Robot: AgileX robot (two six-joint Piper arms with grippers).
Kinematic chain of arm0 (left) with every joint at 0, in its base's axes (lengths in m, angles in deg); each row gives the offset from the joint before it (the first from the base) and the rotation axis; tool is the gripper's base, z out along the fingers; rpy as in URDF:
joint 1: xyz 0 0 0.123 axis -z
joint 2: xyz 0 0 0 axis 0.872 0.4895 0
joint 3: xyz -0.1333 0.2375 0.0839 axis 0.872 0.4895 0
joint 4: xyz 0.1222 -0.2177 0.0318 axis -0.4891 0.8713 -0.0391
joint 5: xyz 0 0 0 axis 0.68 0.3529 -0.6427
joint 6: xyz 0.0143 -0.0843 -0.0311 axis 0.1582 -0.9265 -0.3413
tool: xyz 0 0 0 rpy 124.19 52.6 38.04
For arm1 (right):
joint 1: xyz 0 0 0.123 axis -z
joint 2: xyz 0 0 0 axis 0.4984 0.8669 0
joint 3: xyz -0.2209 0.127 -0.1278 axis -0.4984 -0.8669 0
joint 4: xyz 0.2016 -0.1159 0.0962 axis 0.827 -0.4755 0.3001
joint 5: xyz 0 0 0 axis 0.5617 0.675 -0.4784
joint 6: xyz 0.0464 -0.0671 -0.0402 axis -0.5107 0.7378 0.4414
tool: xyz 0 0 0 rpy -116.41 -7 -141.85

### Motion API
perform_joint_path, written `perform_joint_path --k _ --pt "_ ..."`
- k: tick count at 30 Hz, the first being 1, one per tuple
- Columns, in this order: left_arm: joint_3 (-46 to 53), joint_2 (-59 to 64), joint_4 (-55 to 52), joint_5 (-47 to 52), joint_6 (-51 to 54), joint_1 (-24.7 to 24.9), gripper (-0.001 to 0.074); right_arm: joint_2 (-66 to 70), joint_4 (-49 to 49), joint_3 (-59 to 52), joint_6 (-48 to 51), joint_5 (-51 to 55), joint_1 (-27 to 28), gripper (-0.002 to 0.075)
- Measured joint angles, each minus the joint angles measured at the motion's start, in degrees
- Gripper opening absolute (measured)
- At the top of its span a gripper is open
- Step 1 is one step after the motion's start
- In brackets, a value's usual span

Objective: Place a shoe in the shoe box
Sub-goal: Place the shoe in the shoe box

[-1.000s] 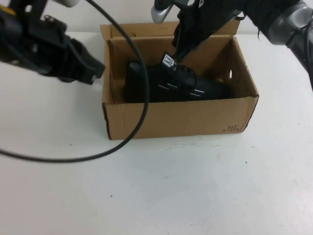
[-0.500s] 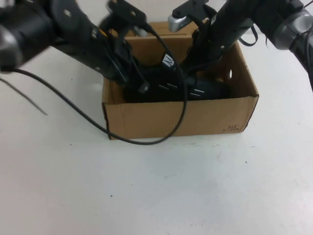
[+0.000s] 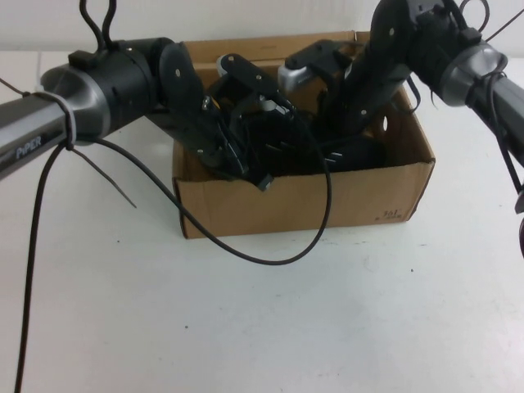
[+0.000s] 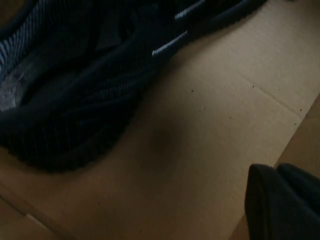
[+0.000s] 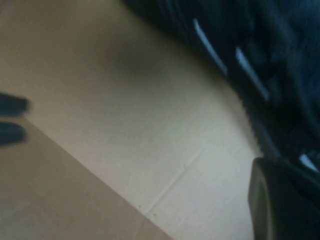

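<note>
The brown cardboard shoe box stands open at the table's middle back. The black shoe lies inside it on the floor, mostly hidden by both arms. My left gripper reaches down into the box's left half, over the shoe's heel end. My right gripper reaches in from the back right, over the shoe's middle. The left wrist view shows the shoe on the box floor. The right wrist view shows its side with white dashes on the floor.
A black cable loops from the left arm over the box's front wall onto the white table. The box's right wall has a round hole. Small dark print marks the front right corner.
My left arm has swung in from the far left and dropped into the box. My right gripper has gone lower into the box. The shoe lies where it was.
</note>
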Motion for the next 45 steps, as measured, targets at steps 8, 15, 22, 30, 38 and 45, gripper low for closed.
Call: perform_joint_path --k 8,15,22,30,38,45 --pt "0.0 0.1 0.0 0.0 0.0 0.0 -0.0001 1.8 -0.4 -2.4 -0.4 -0.2 0.2 -0.0017" --pt "-0.1 0.1 0.0 0.1 0.0 0.0 -0.0001 5.0 -6.5 -2.5 -5.5 -1.1 0.2 -0.0017" --pt "-0.1 0.1 0.1 0.5 0.0 0.0 -0.0001 5.1 -8.3 -2.6 -9.8 -9.7 1.0 -0.0016" --pt "-0.4 0.1 -0.2 0.9 0.5 0.0 -0.0001 5.3 -8.2 -3.0 -10.7 -12.5 1.0 -0.0017" --pt "-0.5 0.1 -1.6 1.7 0.6 0.0 -0.0001 3.9 -8.6 -3.0 -9.8 -6.9 1.1 -0.0017" --pt "-0.5 0.1 -2.9 2.6 0.6 0.0 -0.0002 -0.7 -7.4 -3.0 -9.0 -1.1 1.3 -0.0017"
